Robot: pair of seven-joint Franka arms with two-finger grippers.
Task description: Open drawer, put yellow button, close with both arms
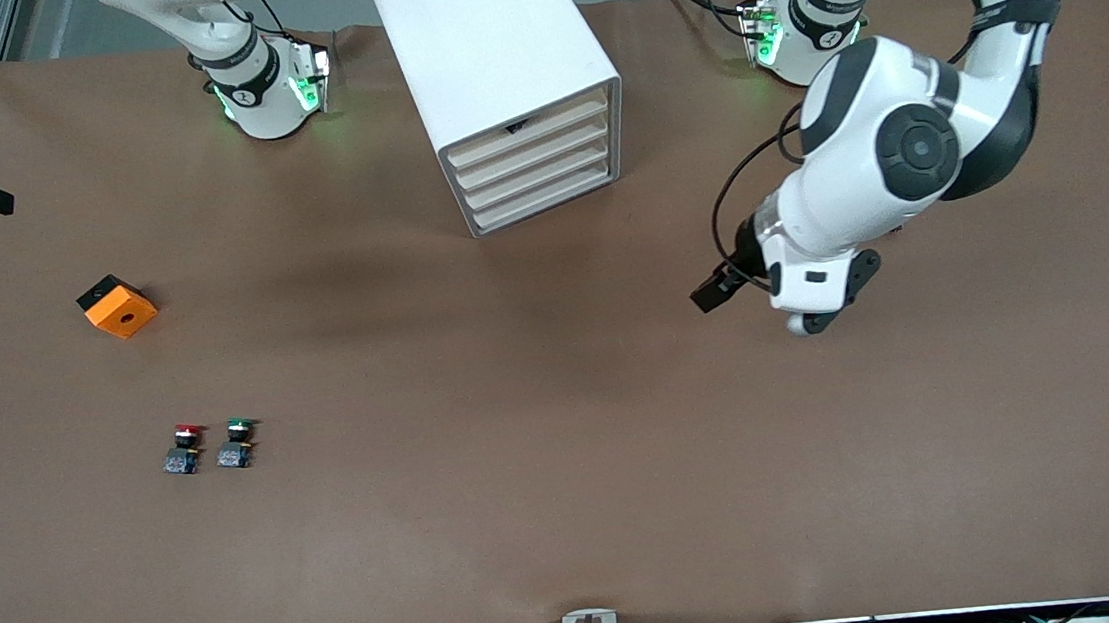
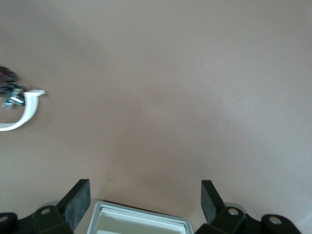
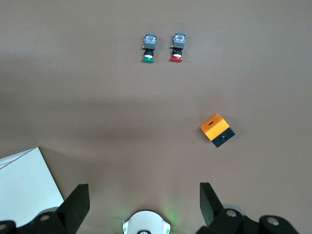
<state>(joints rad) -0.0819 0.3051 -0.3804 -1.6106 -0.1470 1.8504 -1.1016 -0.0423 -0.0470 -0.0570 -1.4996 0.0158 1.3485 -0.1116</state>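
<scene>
- The cabinet (image 1: 499, 75) stands between the two arm bases, its four cream drawer fronts facing the front camera; the top drawer (image 1: 526, 128) is pushed in, flush with the three below it.
- The yellow button shows in none of the three views, so where it lies cannot be told.
- Only the red-capped button (image 1: 184, 449) and the green-capped button (image 1: 238, 444) lie side by side toward the right arm's end of the table, nearer the front camera than the orange-and-black block (image 1: 117, 306).
- The right wrist view shows the same three things from above: the green-capped button (image 3: 148, 48), the red-capped button (image 3: 177, 47) and the block (image 3: 217, 130), plus a corner of the cabinet (image 3: 27, 185).
- The right gripper (image 3: 141, 200) is at the left edge of the front view; its own camera shows its fingers (image 3: 75, 202) spread wide with nothing between them, high over the table (image 3: 146, 107).
- The left gripper (image 1: 806, 315) hangs over bare table toward the left arm's end.
- In the left wrist view its fingers (image 2: 78, 200) are wide apart and empty, with a white rimmed part (image 2: 141, 219) between them at the frame's edge.
</scene>
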